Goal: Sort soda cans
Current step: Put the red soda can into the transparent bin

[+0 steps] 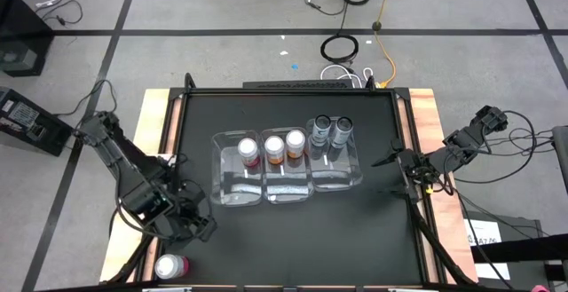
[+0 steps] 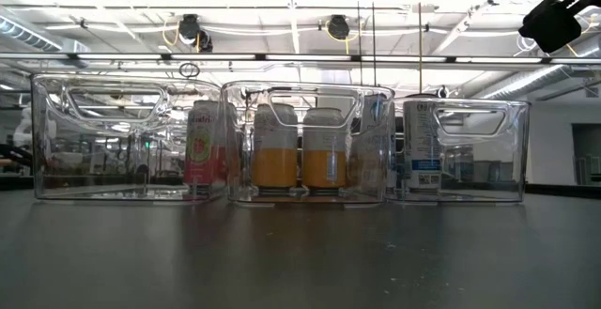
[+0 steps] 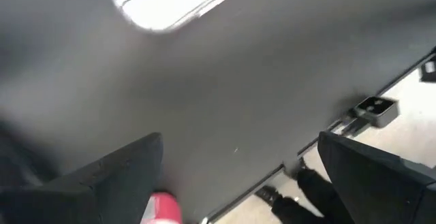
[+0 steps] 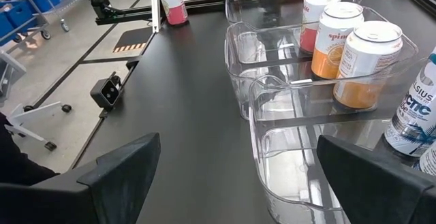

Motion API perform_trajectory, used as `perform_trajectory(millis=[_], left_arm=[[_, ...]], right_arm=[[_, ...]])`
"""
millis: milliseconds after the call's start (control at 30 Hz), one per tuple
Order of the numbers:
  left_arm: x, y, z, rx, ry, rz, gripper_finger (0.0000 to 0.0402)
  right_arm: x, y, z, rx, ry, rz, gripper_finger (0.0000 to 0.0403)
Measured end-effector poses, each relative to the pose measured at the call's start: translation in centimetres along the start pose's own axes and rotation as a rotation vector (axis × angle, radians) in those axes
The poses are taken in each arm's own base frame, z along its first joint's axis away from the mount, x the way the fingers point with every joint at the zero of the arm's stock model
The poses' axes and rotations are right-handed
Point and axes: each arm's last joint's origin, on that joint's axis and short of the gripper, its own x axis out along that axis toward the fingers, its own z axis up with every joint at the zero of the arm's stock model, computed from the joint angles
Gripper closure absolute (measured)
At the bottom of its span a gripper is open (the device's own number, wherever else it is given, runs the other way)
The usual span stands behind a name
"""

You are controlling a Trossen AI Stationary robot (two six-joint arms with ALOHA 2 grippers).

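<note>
Three clear bins stand side by side mid-table. The left bin (image 1: 232, 175) holds one pink soda can (image 1: 249, 153), the middle bin (image 1: 286, 181) two orange cans (image 1: 284, 146), and the right bin (image 1: 342, 172) two grey cans (image 1: 330, 130). A second pink can (image 1: 170, 266) stands upright on its base at the table's near left corner. My left gripper (image 1: 193, 224) hangs open above the table just beyond that can (image 3: 162, 209), pointing steeply down and touching nothing. My right gripper (image 1: 390, 159) waits open to the right of the bins, clear of them.
Bare black tabletop (image 1: 293, 239) lies between the bins and the near edge. A small black clamp block (image 4: 105, 91) sits at the table's near edge. Cables lie on the floor beyond the far edge.
</note>
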Motion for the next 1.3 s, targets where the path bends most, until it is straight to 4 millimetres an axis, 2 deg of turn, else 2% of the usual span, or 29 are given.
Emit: perform_trajectory(millis=[400, 667, 767, 1033, 1300], left_arm=[[-0.9, 1.6, -4.4, -0.127, 0.111, 0.030, 0.0002], [1.1, 1.5, -6.7, -0.061, 0.256, 0.203, 0.0002], [1.8, 1.2, -7.4, -0.007, 0.279, 0.212, 0.0002], [3.3, 0.4, -8.6, 0.125, 0.330, 0.198, 0.0002], [3.6, 0.5, -8.7, 0.178, 0.342, 0.228, 0.0002]], right_arm=[[0.0, 0.0, 0.0, 0.019, -0.002, 0.001, 0.0014], [0.0, 0.0, 0.0, 0.017, -0.001, 0.001, 0.0014], [0.0, 0.0, 0.0, 0.018, -0.002, -0.001, 0.0014], [0.0, 0.0, 0.1, 0.029, -0.008, 0.000, 0.0014], [0.0, 0.0, 0.1, 0.048, -0.010, -0.001, 0.0014]])
